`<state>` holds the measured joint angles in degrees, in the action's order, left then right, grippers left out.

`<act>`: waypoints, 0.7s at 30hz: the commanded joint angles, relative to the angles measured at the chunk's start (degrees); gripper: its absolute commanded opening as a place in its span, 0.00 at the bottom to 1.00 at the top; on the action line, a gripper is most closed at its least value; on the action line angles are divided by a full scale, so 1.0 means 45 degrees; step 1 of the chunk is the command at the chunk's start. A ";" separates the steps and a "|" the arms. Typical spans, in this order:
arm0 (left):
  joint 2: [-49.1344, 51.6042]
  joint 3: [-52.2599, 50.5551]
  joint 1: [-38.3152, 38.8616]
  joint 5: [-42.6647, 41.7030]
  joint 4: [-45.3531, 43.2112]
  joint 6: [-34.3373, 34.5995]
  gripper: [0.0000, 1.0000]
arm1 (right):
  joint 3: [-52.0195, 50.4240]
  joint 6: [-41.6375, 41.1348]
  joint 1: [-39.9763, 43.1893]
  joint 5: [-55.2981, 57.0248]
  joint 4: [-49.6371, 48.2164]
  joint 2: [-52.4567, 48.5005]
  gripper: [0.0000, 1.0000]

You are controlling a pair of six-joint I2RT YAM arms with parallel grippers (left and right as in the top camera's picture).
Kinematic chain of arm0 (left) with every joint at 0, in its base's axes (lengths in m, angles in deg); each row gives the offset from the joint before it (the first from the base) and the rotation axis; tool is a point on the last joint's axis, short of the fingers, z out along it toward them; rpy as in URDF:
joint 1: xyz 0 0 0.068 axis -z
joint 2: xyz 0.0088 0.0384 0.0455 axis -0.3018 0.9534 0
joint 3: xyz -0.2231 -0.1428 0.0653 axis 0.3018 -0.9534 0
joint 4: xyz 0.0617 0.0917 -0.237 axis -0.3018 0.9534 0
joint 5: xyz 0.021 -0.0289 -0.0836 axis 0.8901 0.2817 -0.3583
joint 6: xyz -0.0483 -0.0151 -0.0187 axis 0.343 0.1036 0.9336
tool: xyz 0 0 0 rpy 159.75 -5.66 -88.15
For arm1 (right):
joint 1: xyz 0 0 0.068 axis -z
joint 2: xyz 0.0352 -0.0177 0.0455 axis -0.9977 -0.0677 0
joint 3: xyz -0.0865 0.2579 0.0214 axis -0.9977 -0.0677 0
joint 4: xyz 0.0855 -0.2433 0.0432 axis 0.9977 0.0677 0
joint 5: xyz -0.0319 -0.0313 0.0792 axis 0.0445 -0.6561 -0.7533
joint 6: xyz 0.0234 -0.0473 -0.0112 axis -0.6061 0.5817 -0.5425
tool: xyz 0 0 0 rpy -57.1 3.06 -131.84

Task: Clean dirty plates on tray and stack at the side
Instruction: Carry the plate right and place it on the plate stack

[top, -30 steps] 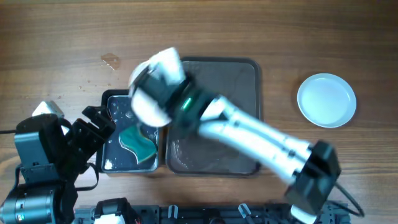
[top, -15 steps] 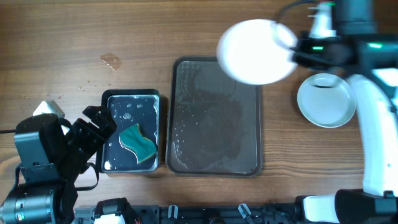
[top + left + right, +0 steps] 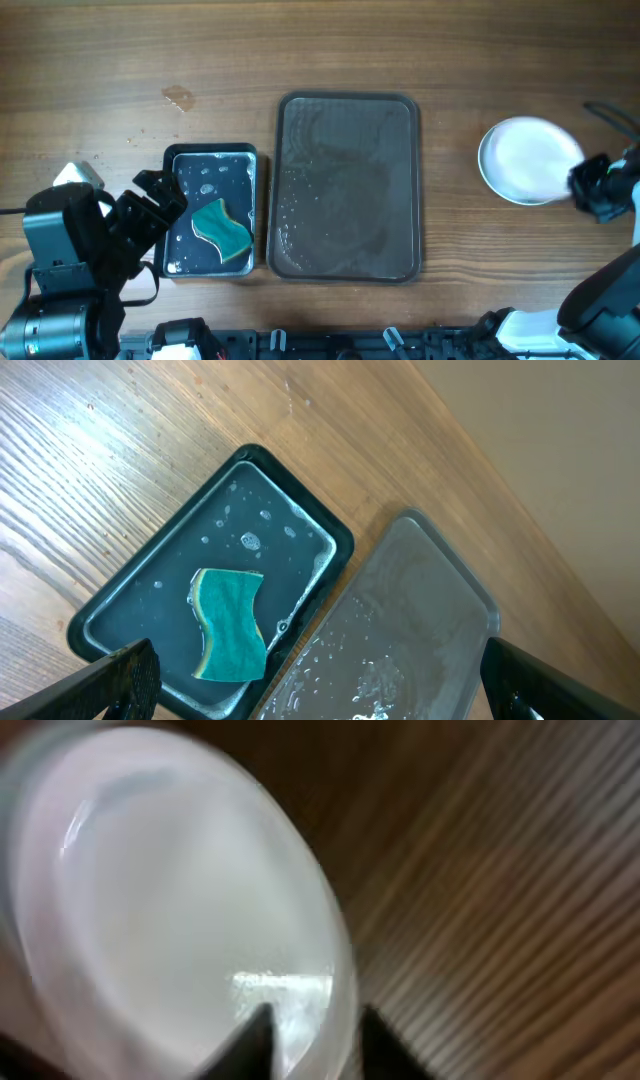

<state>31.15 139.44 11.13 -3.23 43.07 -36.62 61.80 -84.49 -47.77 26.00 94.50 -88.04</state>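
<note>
The dark brown tray (image 3: 400,110) lies mid-table, wet and with no plate on it; it also shows in the left wrist view (image 3: 440,610). White plates (image 3: 520,160) sit in one pile on the table to its right. My right gripper (image 3: 592,190) is at the pile's right edge. In the blurred right wrist view its fingers (image 3: 315,1040) straddle the rim of the top plate (image 3: 170,900), which looks plain white. My left gripper (image 3: 160,200) is open and empty above the near-left of the table, its fingers (image 3: 320,690) wide apart.
A small black container (image 3: 175,160) with water and a teal sponge (image 3: 222,228) stands left of the tray; both show in the left wrist view, container (image 3: 290,475) and sponge (image 3: 230,625). A small stain (image 3: 178,97) marks the far-left wood.
My right arm carried a white plate from over the black container, across the tray, down onto the pile at the right. The left arm has not moved.
</note>
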 commanded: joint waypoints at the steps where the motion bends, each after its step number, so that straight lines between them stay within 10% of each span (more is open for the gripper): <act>1: -0.0034 0.0165 0.0034 -0.0146 -0.0044 -0.0063 1.00 | 0.0121 -0.0364 -0.0121 0.0209 0.0364 0.0427 0.45; 8: -0.0034 0.0165 0.0034 -0.0146 -0.0044 -0.0063 1.00 | 0.0874 0.2715 -0.1316 -0.6426 0.1583 0.4566 0.63; 14: -0.0034 0.0165 0.0034 -0.0141 -0.0044 -0.0063 1.00 | 0.0874 0.4537 -0.5634 -0.6649 0.2414 0.9267 0.64; 18: -0.0034 0.0165 0.0034 -0.0141 -0.0044 -0.0063 1.00 | 0.0874 0.4745 -0.7698 -0.6494 0.2424 1.1210 1.00; 21: -0.0034 0.0165 0.0034 -0.0141 -0.0044 -0.0063 1.00 | 0.0874 0.4619 -0.8252 -0.6411 0.2749 1.2133 1.00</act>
<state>31.15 139.44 11.13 -3.21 43.07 -36.62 65.32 -65.49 -82.63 -2.22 105.80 -36.74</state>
